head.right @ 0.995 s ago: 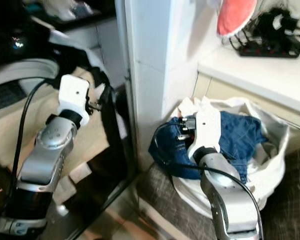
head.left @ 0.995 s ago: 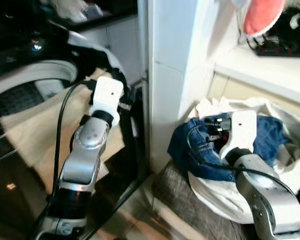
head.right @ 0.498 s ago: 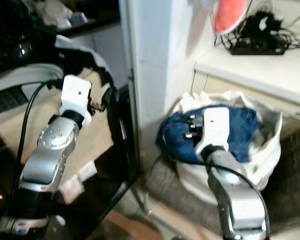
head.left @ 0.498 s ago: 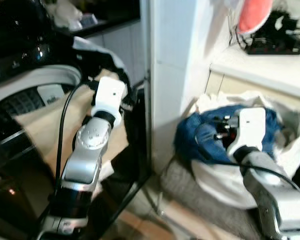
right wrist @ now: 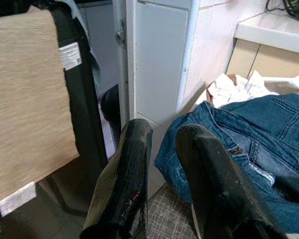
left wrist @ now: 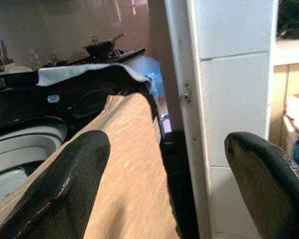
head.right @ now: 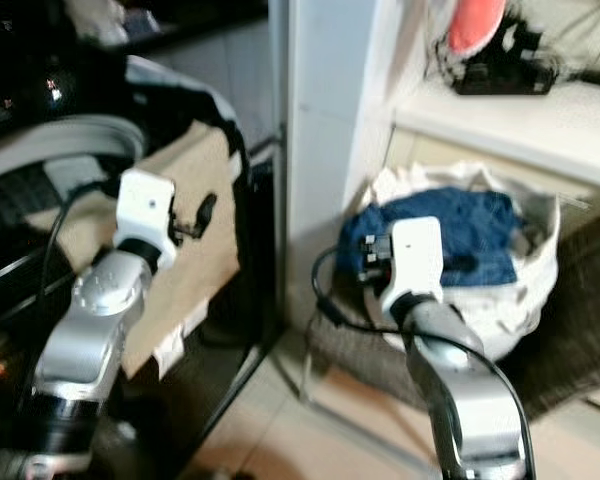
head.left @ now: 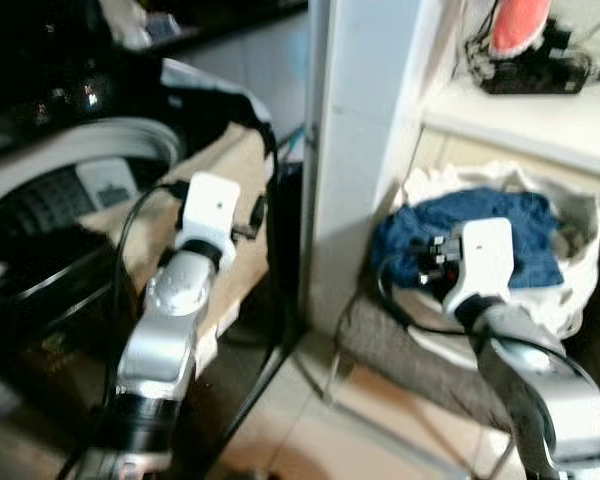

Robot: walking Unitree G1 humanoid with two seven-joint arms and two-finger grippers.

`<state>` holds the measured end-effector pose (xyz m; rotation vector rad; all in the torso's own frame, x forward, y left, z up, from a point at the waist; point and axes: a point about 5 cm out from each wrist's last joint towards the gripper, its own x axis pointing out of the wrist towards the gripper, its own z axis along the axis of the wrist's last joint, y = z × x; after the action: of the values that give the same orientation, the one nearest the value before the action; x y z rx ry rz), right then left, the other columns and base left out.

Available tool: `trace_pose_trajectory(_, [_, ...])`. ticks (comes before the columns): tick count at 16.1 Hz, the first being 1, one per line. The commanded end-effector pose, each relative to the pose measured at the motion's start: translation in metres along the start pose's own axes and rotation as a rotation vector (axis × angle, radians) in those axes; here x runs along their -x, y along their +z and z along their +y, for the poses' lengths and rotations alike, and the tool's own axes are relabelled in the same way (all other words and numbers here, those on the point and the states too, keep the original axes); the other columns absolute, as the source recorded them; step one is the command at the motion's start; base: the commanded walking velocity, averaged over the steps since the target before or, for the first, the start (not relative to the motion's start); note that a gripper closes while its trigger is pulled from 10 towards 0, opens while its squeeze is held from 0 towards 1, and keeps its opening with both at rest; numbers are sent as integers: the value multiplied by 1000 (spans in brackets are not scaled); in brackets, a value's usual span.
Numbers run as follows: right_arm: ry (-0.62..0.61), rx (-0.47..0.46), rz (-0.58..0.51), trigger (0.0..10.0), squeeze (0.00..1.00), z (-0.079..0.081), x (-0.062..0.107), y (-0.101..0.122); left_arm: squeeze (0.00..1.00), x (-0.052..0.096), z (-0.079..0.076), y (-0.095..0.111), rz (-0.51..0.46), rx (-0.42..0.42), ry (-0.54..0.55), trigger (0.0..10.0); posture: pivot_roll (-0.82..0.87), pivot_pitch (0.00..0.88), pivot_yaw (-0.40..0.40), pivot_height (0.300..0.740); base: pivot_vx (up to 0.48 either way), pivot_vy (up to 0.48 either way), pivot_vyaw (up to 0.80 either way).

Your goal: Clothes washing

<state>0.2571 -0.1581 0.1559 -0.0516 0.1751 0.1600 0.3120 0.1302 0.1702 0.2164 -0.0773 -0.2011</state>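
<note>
**A:** How far along did the washing look at that moment?

**B:** Early, by my reading. The blue jeans (head.left: 480, 235) lay heaped in the white laundry bag (head.left: 570, 300), just ahead of the right gripper (right wrist: 164, 164). Its two fingers stood a little apart with nothing gripped between them, the right one over the denim, as far as the wrist view showed.

**A:** And the other arm?

**B:** The left gripper (left wrist: 164, 164) was spread wide and held nothing. Ahead of it, a stiff tan panel covered the side of the washing machine (head.left: 70, 180). The machine's pale round rim sat beyond and to that gripper's outer side. I could not tell what lay in the drum; it was too dark.

**A:** So nothing had been loaded?

**B:** I couldn't say. The jeans, at least, had not been lifted. A white tiled pillar (head.left: 365, 130) stood between the two grippers, with the machine on the left gripper's side and the bag on the right's.

**A:** What was left, then?

**B:** Most of it, I judged: closing on the jeans, pulling them free of the bag, carrying them around the pillar and dropping them in the drum.
</note>
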Motion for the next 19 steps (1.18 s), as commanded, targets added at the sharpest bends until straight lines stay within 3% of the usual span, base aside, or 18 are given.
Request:
trace_pose_trajectory(1, [-9,0,-8,10000,0,-3,-1,2,0,0,-2,6,-30,-8,-19,10000,-58,0,17,740,0,0,0])
trace_pose_trajectory(19, [-25,-2,-14,10000,0,-10,1,2,0,-1,-6,7,-36,5,-49,10000,-63,0,32,740,302,0,0])
